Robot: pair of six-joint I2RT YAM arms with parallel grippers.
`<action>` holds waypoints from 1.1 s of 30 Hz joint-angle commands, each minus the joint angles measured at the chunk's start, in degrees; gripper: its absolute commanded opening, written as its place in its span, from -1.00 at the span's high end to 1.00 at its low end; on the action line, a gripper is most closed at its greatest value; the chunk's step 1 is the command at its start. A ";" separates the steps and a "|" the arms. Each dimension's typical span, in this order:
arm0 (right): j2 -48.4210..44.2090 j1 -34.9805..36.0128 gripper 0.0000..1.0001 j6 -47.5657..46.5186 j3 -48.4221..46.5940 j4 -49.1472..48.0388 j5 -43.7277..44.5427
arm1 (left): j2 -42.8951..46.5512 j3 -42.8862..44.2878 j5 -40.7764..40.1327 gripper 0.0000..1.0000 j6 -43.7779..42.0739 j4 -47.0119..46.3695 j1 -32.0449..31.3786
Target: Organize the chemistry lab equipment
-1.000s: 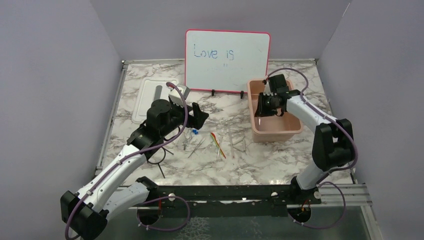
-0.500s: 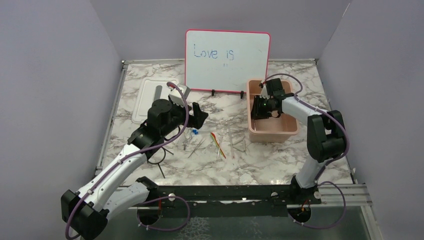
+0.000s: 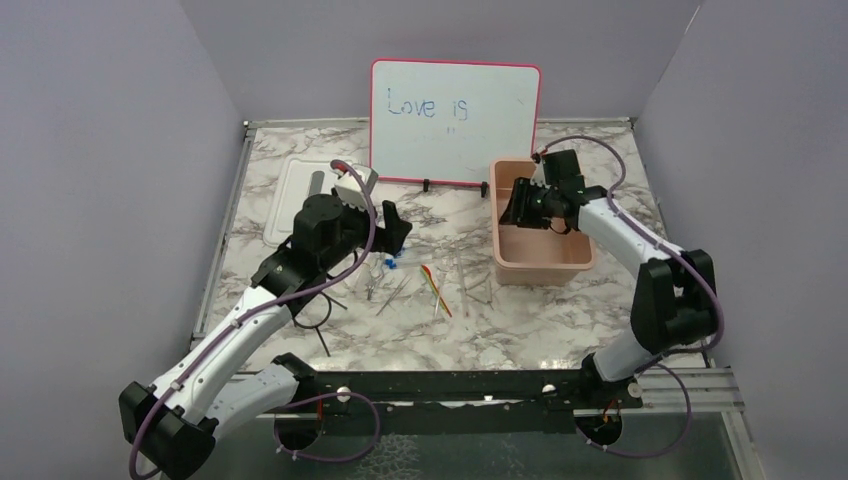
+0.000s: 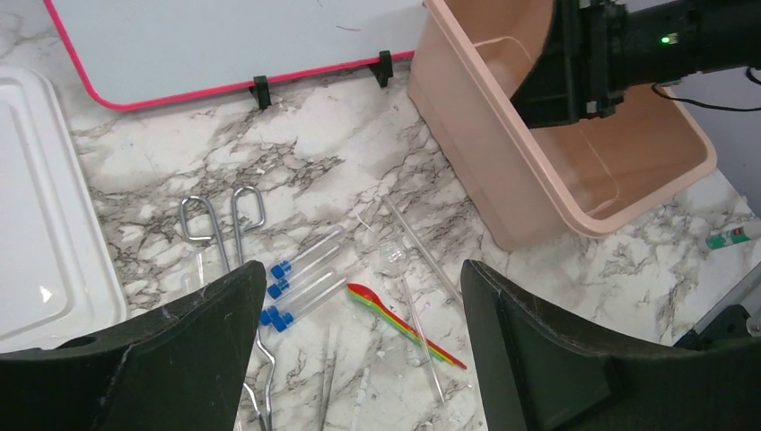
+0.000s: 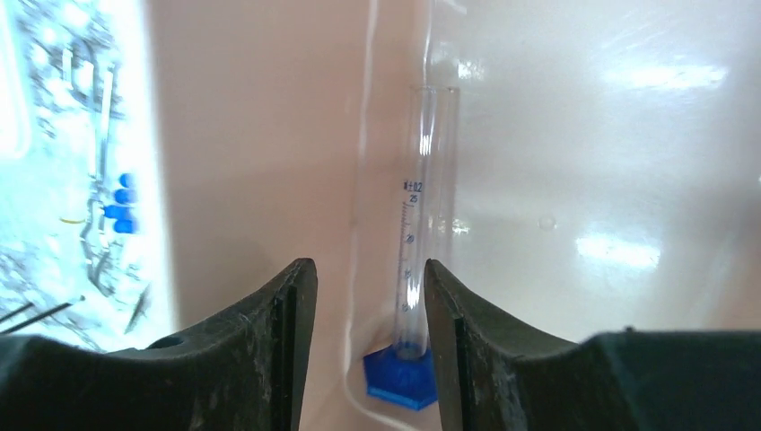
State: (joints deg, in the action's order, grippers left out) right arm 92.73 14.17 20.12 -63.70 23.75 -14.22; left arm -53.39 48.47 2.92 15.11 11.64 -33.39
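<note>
Four clear blue-capped tubes (image 4: 301, 278), a red-yellow stick shaped like a spoon (image 4: 404, 323), metal tongs (image 4: 220, 220), thin tweezers (image 4: 325, 377) and glass rods (image 4: 422, 256) lie scattered on the marble table. My left gripper (image 4: 359, 350) hovers open above them, empty; it also shows in the top view (image 3: 395, 235). The black wire ring (image 3: 315, 320) lies near the left arm. My right gripper (image 5: 370, 305) is inside the pink tub (image 3: 545, 262), its jaws apart. A clear graduated cylinder with a blue base (image 5: 417, 269) lies on the tub floor between them, close to the right finger.
The pink-framed whiteboard (image 3: 455, 120) stands at the back centre. The white lid (image 3: 295, 195) lies at the back left. The tub's near wall (image 4: 467, 162) is just right of the scattered items. A small green-and-white item (image 4: 731, 236) lies beyond the tub.
My right gripper has shifted a little left inside the tub, and the tub has slid slightly left. My left gripper has drawn back a little.
</note>
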 commanded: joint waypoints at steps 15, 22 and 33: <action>-18.93 19.12 -0.12 6.29 -5.73 -3.34 6.40 | 5.84 20.65 -24.82 -0.66 -8.52 9.80 -0.19; -5.24 39.80 -0.19 7.08 -13.06 -4.98 18.05 | 7.73 26.11 -29.69 -0.68 -12.44 10.78 -0.19; 19.76 56.20 -0.17 3.17 -33.40 -8.35 19.21 | 5.33 36.43 -43.25 -0.70 -16.18 13.33 -0.19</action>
State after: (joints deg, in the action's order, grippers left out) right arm 107.55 67.51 25.43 -91.07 18.61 3.01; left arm -46.54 81.25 -32.82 2.20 23.75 -33.41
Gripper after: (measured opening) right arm 0.592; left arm 0.848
